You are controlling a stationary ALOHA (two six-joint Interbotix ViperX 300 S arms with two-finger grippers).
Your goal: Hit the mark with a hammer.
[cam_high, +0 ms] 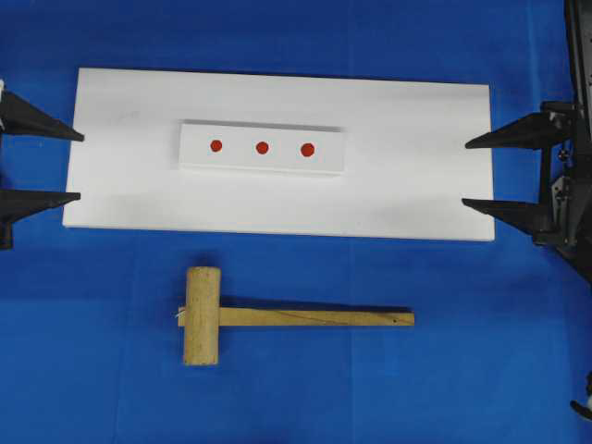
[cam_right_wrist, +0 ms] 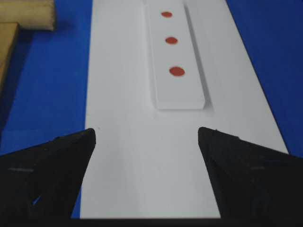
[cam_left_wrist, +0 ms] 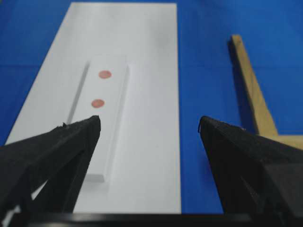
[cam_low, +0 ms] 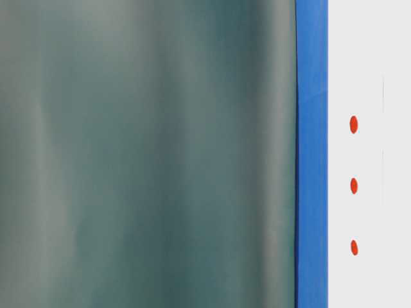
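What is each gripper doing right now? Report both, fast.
Left gripper: open, holding nothing.
Right gripper: open, holding nothing.

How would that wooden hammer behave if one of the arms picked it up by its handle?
The hammer looks solid wood, so probably stiff. Its thick head likely makes it top-heavy, tending to droop at that end. Nudged on the blue table, the flat handle should stop it rolling.

A: Where does the strip (cam_high: 262,147) lie?
B: On the board (cam_high: 407,185), which lies on the bench (cam_high: 92,370). Three dots sit in a row on the strip; the mark (cam_high: 308,149) is the right one.
A: And the hammer (cam_high: 277,316)?
B: On the bench before the board, apart from it, head left, handle pointing right.
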